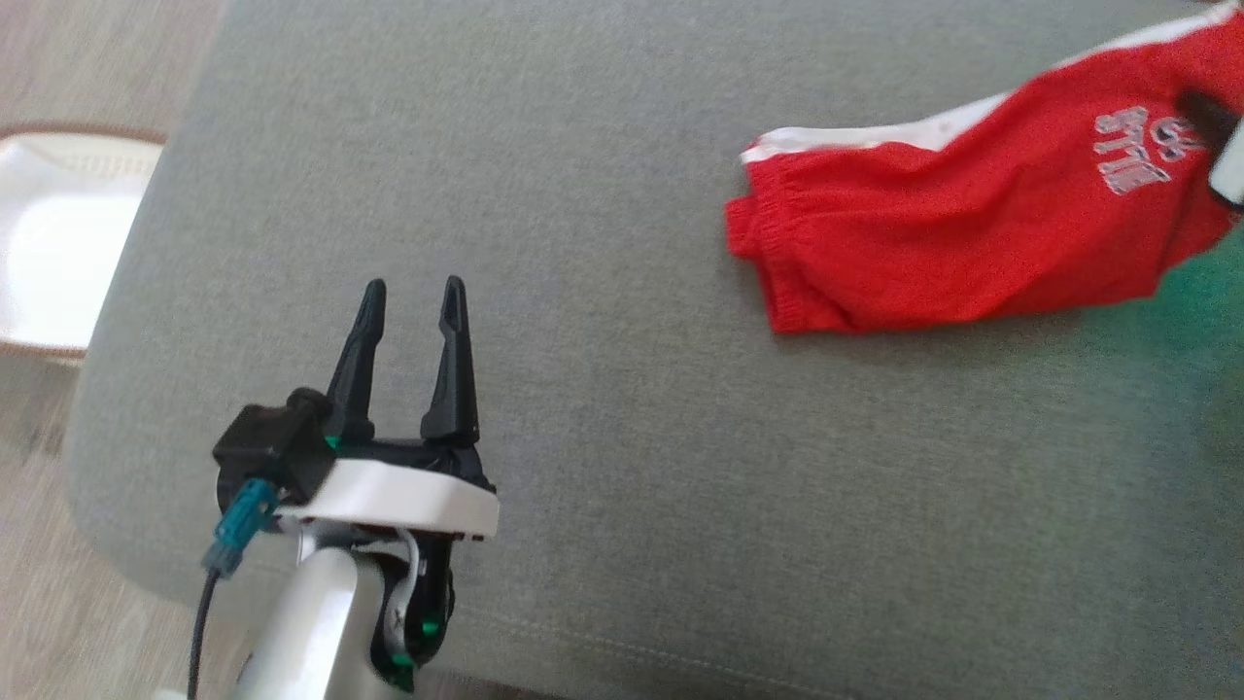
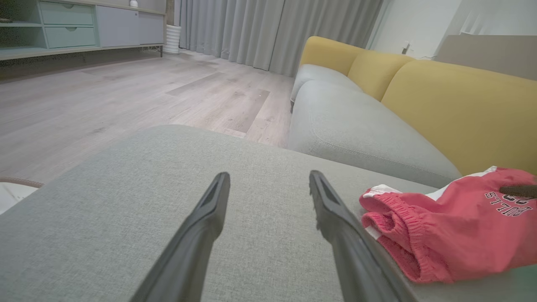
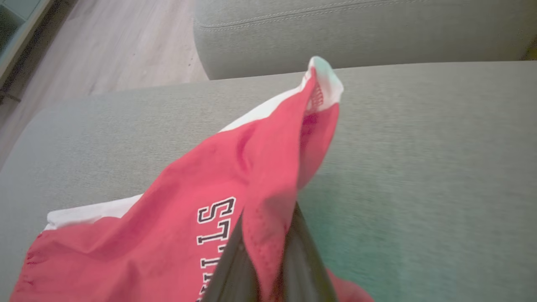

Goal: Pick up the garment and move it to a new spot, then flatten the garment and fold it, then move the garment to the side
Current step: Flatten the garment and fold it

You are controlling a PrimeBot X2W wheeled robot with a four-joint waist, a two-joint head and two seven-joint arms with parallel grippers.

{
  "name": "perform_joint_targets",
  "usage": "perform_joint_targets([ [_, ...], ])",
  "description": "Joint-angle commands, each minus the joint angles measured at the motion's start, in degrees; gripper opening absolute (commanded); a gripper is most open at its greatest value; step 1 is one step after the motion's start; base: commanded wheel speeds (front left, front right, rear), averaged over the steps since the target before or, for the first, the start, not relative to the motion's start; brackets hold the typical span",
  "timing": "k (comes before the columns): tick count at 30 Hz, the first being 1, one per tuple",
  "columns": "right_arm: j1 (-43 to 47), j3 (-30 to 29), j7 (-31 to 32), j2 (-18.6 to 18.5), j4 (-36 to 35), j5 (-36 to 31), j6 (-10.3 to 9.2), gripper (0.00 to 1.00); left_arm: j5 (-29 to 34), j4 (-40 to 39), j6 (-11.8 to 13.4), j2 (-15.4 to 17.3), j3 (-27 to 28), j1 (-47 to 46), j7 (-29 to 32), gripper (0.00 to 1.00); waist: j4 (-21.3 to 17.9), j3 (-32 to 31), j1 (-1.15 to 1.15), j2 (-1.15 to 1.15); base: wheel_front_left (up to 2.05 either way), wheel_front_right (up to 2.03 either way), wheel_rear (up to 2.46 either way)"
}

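Observation:
The garment (image 1: pixel 962 214) is a pair of red shorts with white trim and white lettering, lying on the grey cushion at the upper right of the head view. My right gripper (image 3: pixel 268 222) is shut on a fold of the garment (image 3: pixel 251 176), and the pinched cloth rises off the cushion in a ridge. Its dark finger (image 1: pixel 1205 117) shows at the right edge over the lettering. My left gripper (image 1: pixel 415 289) hovers open over bare cushion at the lower left, far from the garment (image 2: pixel 453 222), with nothing between its fingers.
The grey cushion (image 1: pixel 603 408) is a wide flat surface with a rounded left edge. A white basket (image 1: pixel 58 243) stands on the wooden floor to its left. A yellow-backed sofa (image 2: pixel 440 96) lies beyond it, with a cabinet (image 2: pixel 75 25) and curtains farther off.

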Motion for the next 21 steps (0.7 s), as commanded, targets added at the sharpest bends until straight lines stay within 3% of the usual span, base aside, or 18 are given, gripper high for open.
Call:
perform_joint_targets([
  [1, 1.38, 0.36, -0.57, -1.59, -0.99, -0.31, 0.39, 0.0, 0.46, -1.67, -0.23, 0.46, 2.33, -0.32, -0.35, 1.0, -1.23, -1.41, 0.0, 0.0, 0.0, 0.0, 0.0],
  [6, 0.13, 1.8, -1.75, -0.48, -2.66, -2.03, 0.39, 0.0, -0.27, -0.87, -0.49, 0.46, 2.13, 0.6, -0.35, 1.0, -1.66, -2.97, 0.0, 0.0, 0.0, 0.0, 0.0],
  [12, -0.45, 3.91, -1.32, 5.02, -6.22, -2.88, 0.39, 0.0, -1.3, -0.06, -0.66, 0.46, 1.91, 0.87, -0.35, 1.0, -0.49, -3.92, 0.0, 0.0, 0.0, 0.0, 0.0],
  [21, 0.49, 6.71, 1.71, 13.77, -0.17, -3.98, 0.39, 0.0, -2.54, 0.99, -0.42, 0.46, 1.22, 1.2, -0.35, 1.0, 3.23, -4.86, 0.0, 0.0, 0.0, 0.0, 0.0],
])
